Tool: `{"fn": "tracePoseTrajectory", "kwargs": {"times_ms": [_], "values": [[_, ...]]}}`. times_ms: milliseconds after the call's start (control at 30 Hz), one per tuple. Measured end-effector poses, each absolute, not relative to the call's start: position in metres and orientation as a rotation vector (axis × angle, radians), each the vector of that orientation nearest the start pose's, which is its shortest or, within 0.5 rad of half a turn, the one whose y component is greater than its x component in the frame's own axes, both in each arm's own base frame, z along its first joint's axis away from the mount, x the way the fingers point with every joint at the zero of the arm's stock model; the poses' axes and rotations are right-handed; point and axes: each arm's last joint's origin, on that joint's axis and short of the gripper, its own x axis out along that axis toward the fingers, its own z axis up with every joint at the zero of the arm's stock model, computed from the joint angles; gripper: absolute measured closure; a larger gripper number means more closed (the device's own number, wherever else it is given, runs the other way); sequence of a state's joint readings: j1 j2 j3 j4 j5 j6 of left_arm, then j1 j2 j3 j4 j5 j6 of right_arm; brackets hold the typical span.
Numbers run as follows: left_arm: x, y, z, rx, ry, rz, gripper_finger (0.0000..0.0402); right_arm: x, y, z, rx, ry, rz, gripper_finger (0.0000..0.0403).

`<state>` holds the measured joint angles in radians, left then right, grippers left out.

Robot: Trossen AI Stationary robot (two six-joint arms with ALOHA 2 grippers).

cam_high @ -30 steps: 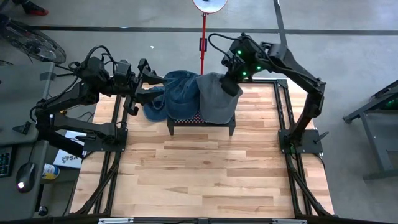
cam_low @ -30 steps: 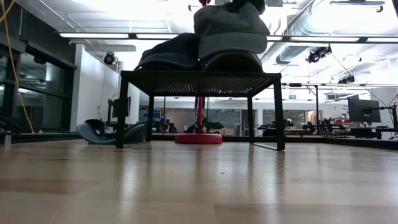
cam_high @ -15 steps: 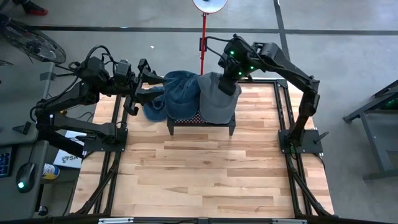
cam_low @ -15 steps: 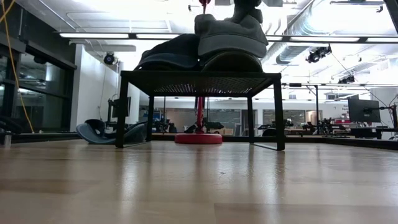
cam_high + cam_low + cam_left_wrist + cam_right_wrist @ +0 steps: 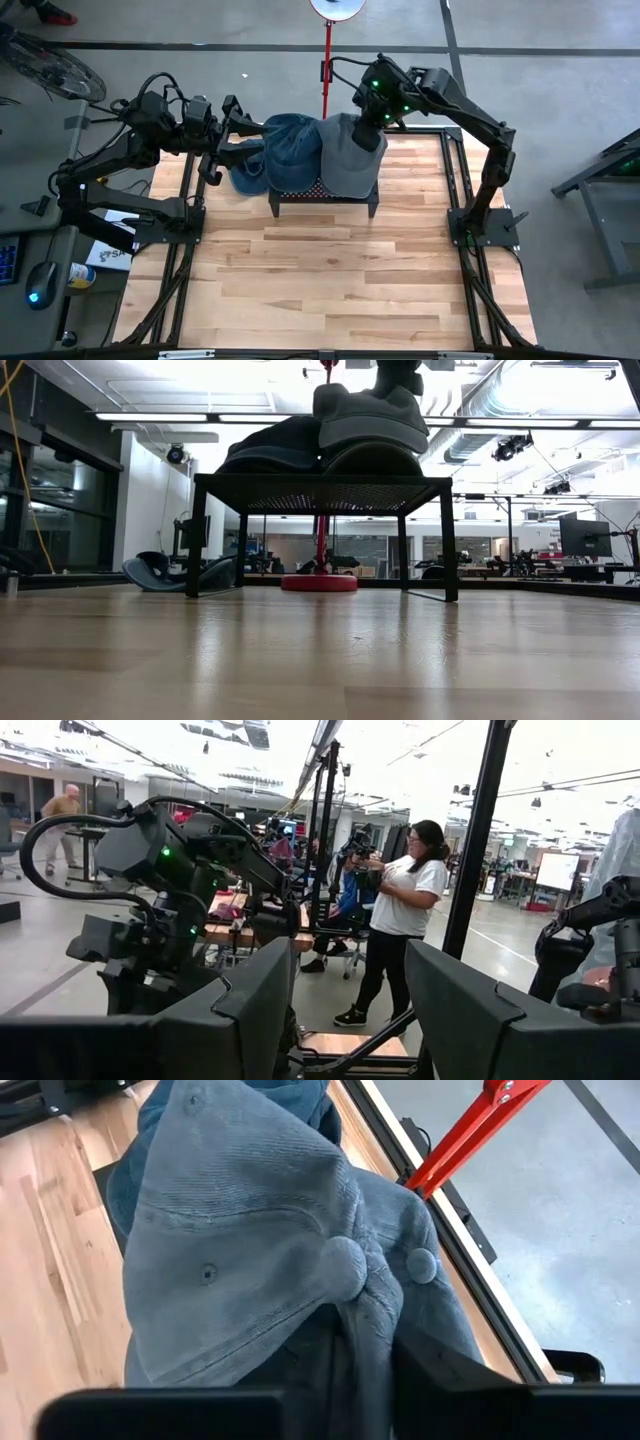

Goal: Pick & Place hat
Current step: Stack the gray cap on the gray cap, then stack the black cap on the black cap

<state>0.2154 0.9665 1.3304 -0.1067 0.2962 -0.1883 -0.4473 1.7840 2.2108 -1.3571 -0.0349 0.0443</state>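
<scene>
Bare wooden table (image 5: 330,270) in front. Black stand (image 5: 322,197) at far edge carries grey hat (image 5: 347,160), blue hat (image 5: 280,150) beside. Right gripper (image 5: 372,137) pinches grey hat's far side. Left gripper (image 5: 222,150) open, empty, by blue hat.

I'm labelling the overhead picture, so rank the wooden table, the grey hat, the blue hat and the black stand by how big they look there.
1. Wooden table, by far.
2. Blue hat and grey hat: alike, not ranked.
3. Black stand: mostly covered by the hats, so its place is unsure.
</scene>
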Motion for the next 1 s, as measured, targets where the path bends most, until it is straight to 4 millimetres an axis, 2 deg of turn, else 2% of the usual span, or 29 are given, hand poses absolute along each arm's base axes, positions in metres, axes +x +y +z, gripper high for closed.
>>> {"fn": "tracePoseTrajectory", "kwargs": {"times_ms": [333, 467, 567, 733, 900, 1000], "values": [[0.168, 0.028, 0.487, -0.125, -0.231, -0.102, 0.0204, 0.298, -0.141, 0.443, 0.296, 0.882, -0.394, 0.0206], [0.168, 0.028, 0.486, -0.130, -0.214, -0.097, 0.0204, 0.290, -0.138, 0.451, 0.300, 0.846, -0.403, 0.0166], [0.169, 0.029, 0.482, -0.143, -0.176, -0.065, 0.0204, 0.281, -0.134, 0.460, 0.305, 0.813, -0.411, 0.0155], [0.167, 0.033, 0.465, -0.151, -0.015, 0.093, 0.0204, 0.259, -0.122, 0.479, 0.320, 0.742, -0.420, 0.0156], [0.154, 0.035, 0.447, -0.138, 0.181, 0.266, 0.0204, 0.232, -0.102, 0.498, 0.331, 0.678, -0.412, 0.0160], [0.145, 0.037, 0.437, -0.186, 0.271, 0.419, 0.0204, 0.216, -0.088, 0.506, 0.343, 0.654, -0.415, 0.0160]]}}
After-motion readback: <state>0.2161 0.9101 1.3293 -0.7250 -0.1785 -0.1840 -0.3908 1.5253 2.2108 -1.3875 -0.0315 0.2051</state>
